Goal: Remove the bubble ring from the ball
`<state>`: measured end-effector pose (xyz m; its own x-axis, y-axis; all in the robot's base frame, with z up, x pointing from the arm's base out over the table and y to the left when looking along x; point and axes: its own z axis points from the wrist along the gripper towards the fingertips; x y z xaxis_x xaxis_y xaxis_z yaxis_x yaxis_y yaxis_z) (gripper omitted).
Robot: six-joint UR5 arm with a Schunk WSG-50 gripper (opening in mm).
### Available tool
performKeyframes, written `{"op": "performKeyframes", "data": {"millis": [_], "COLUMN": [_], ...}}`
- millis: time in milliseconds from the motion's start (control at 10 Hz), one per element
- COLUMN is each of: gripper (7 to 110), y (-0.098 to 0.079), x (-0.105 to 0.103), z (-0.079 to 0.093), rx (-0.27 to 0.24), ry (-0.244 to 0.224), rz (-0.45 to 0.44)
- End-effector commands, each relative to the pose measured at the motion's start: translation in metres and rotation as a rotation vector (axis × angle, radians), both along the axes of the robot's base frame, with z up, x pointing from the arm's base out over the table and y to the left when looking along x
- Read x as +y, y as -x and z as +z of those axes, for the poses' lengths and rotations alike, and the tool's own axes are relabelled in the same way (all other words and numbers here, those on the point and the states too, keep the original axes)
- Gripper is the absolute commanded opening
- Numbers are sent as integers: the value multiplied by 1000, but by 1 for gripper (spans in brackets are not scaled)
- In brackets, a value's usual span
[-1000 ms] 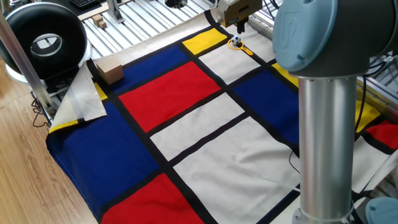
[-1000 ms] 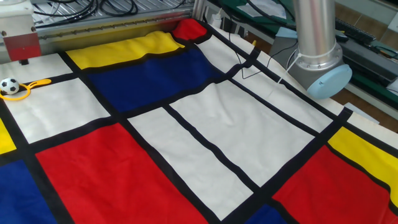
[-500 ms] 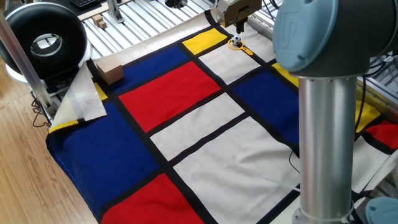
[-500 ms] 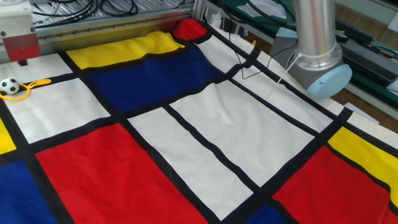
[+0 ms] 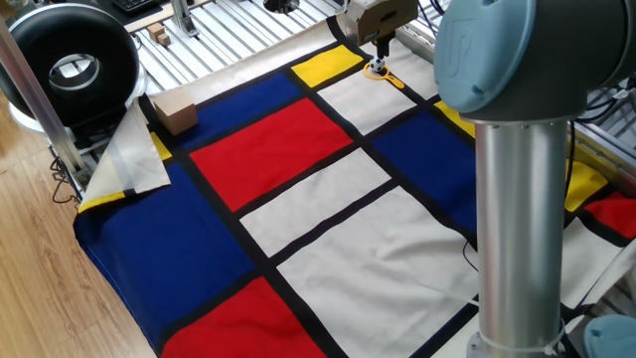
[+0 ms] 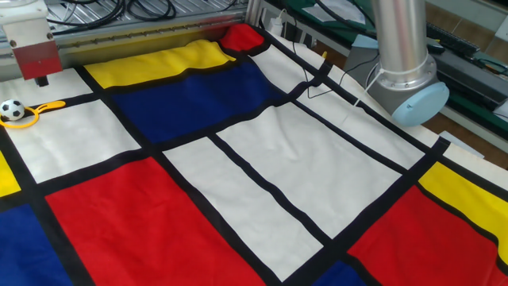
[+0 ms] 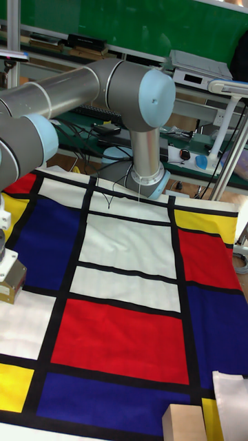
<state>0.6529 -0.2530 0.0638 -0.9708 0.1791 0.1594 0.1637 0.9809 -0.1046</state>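
Note:
The tiny black-and-white ball (image 6: pixel 11 110) sits on a black stripe of the cloth at the far left in the other fixed view. The orange-yellow bubble ring (image 6: pixel 49 105) lies flat with its loop around the ball and its handle pointing right. In one fixed view the ball (image 5: pixel 376 68) and ring (image 5: pixel 395 82) lie at the cloth's far edge. My gripper (image 6: pixel 41 79) hangs just above and behind them, touching neither. It shows again as gripper (image 5: pixel 382 46). Its dark tips read as one block, so the gap is unclear. The tall fixed view shows only the gripper body (image 7: pixel 9 278); ball and ring are hidden.
A cloth of red, blue, white and yellow squares (image 5: pixel 298 199) covers the table. A wooden block (image 5: pixel 173 112) sits at its left edge, beside a folded-back corner (image 5: pixel 129 154). The arm's base (image 6: pixel 409 87) stands at the far right, with cables and a metal rail behind.
The gripper has shifted a little to the right in the other fixed view and edged slightly closer to the ball in one fixed view. Ball and ring have not moved.

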Motion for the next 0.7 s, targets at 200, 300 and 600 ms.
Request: {"op": "performKeyframes", "data": {"millis": [200,300,600], "gripper": [7,22,22], "y": [-3,2,15], "x": [-10,-15,-29], "z": [-37,-41,-41], "rx": [-34,-18,33], "ry": [-68,-63,-21], "rz": [59,67,104]}}
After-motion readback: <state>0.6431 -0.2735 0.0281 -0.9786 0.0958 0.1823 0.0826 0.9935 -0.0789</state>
